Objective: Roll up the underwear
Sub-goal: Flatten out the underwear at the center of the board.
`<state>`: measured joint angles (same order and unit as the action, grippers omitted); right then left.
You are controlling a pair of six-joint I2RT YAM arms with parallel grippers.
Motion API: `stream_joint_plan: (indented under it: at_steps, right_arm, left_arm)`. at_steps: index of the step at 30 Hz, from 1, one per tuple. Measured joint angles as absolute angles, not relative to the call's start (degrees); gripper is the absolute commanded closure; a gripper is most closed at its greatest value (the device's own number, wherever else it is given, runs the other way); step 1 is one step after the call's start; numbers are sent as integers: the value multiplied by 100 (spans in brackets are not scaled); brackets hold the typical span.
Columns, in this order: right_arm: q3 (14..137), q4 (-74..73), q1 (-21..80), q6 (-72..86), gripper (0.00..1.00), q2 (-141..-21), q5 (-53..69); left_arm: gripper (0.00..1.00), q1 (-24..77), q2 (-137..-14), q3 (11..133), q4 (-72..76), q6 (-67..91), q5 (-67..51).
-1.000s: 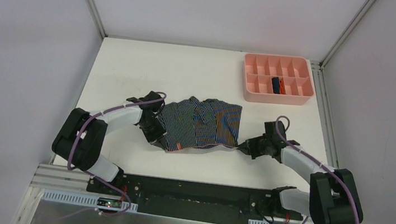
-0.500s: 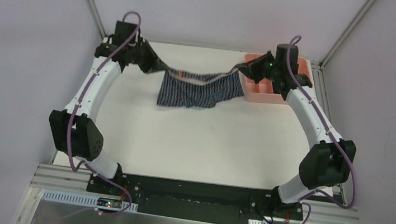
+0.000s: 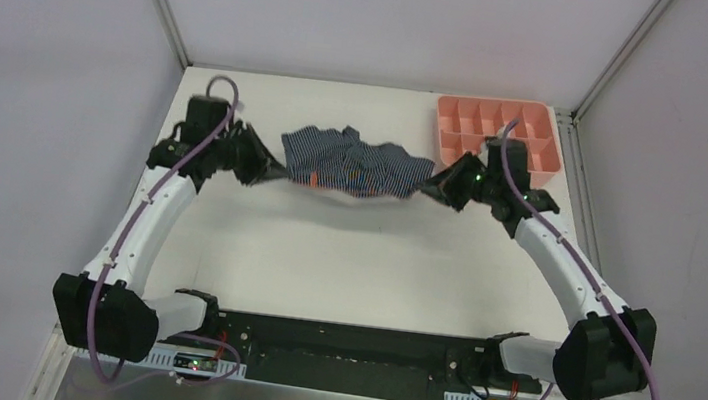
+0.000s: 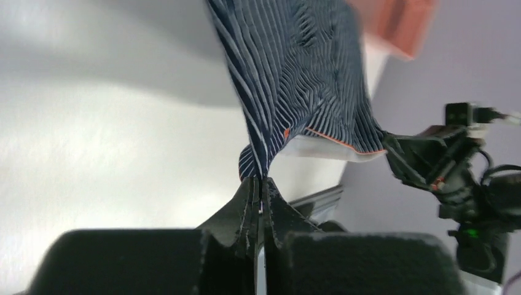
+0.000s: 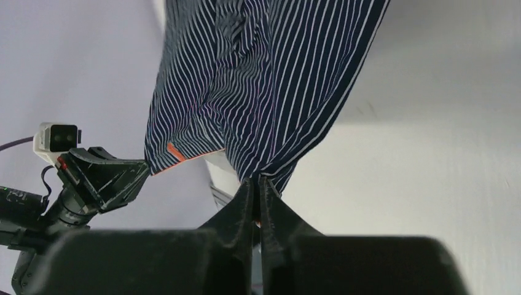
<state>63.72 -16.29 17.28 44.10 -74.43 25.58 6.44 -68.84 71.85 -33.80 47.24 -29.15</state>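
Note:
The dark blue underwear [image 3: 354, 163] with thin pale stripes and orange trim hangs stretched between my two grippers above the far half of the table, its shadow on the surface below. My left gripper [image 3: 273, 166] is shut on its left corner, and the pinch shows in the left wrist view [image 4: 261, 181] with the cloth [image 4: 301, 80] fanning out beyond. At the opposite corner my right gripper [image 3: 435, 184] is shut too; its fingertips [image 5: 258, 180] clamp the striped cloth [image 5: 270, 80].
A pink compartment tray [image 3: 549, 132] stands at the far right corner, just behind my right wrist, which covers part of it. Grey walls with metal rails close in the table at the back and on both sides.
A second ago the underwear lay flat on the table with both grippers at its near corners. It has been lifted and carried far, and now both grippers have drawn back nearer with the cloth more bunched.

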Motion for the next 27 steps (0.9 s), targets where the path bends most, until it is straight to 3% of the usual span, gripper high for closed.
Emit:
stream_joint_plan:
  at_steps: [2,3,6,8,11,14,17,18,22,27]
  right_arm:
    - [5559,-1688,1935,4368,59,-7297,2558]
    - [5164,-1710,2075,4370,54,-7260,2550]
    - [4182,-1870,2515,4471,47,-7183,2432]
    - [3782,-2110,2698,4563,46,-7070,2272]
    - [3704,-2414,2705,4619,47,-6875,1835]
    - [3929,-2543,2692,4595,52,-6810,1459]
    - [4407,-2646,2692,4480,66,-6960,1149]
    - [4525,-2637,2692,4427,76,-7022,1074]
    - [4943,-2596,2681,4233,97,-7441,786]
    - [5437,-2539,2556,3990,100,-8409,670]
  left_arm:
    - [65,663,-6617,5946,-3398,4797,-2910]
    - [53,676,-6536,5483,-3415,4836,-2910]
    - [34,714,-6285,4112,-3638,5033,-2936]
    - [32,714,-6051,3612,-3946,5166,-2910]
    - [41,716,-5714,3651,-4200,5231,-2766]
    - [68,716,-5701,4066,-4237,5234,-2609]
    - [99,777,-6064,4532,-4204,5186,-2495]
    - [100,840,-6230,4657,-4185,5170,-2471]
    - [100,1166,-6888,5000,-4012,5135,-2451]
    - [100,1240,-7721,5057,-3726,5131,-2480]
